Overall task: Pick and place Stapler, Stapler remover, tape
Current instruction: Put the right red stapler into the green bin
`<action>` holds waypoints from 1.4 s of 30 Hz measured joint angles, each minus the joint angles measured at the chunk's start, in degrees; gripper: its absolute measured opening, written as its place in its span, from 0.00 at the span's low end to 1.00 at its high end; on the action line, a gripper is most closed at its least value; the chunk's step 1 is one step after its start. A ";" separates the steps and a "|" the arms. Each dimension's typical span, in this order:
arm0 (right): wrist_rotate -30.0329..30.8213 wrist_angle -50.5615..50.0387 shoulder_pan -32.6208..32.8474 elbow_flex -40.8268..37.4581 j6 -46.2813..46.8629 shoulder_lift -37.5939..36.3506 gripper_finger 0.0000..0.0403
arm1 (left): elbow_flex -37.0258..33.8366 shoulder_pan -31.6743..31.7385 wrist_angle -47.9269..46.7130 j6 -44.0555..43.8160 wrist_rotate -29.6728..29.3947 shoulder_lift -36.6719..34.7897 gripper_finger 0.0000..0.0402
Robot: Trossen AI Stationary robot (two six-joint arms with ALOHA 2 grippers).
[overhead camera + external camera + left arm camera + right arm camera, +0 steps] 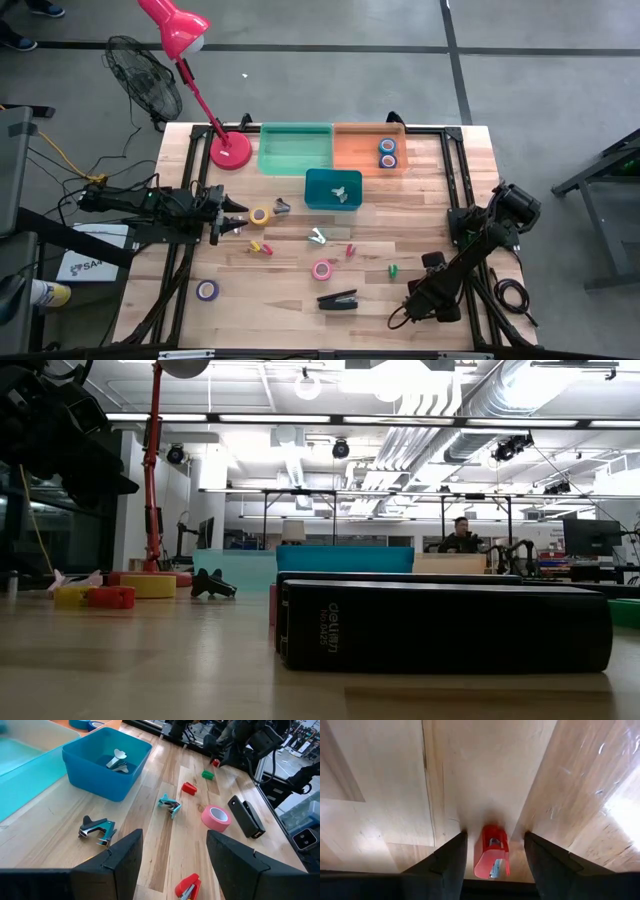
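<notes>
The black stapler (pixel 338 299) lies flat near the table's near edge and fills the low view (pixel 440 625). Tape rolls lie flat on the table: yellow (pixel 259 215), pink (pixel 322 269) and purple (pixel 207 290). Blue rolls (pixel 387 152) sit in the orange bin. Small staple removers lie scattered mid-table: a dark one (pixel 97 829), a teal one (pixel 170 805) and red ones (pixel 189 787). My left gripper (pixel 174 840) is open and hovers by the yellow roll at the table's left. My right gripper (pixel 495 834) is open, pointing down near the near edge, with a red staple remover (pixel 491 851) between its fingers.
A teal bin (pixel 295 148) and an orange bin (pixel 368 148) stand along the far edge, with a small blue bin (pixel 333 189) holding a silver remover in front of them. A red desk lamp (pixel 230 150) stands at the far left. A green piece (pixel 393 269) lies right of the pink roll.
</notes>
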 joint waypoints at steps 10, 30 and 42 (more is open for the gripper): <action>-0.72 0.29 -0.40 0.04 -0.20 -0.03 0.32 | -0.02 0.01 0.02 0.01 0.00 0.00 0.54; -2.42 0.38 -3.72 -0.02 0.07 0.03 0.11 | -0.01 0.01 0.02 0.00 0.00 0.00 0.54; -0.63 0.44 -3.99 -0.15 3.43 -1.58 0.11 | 0.00 0.00 0.01 0.00 0.00 0.00 0.54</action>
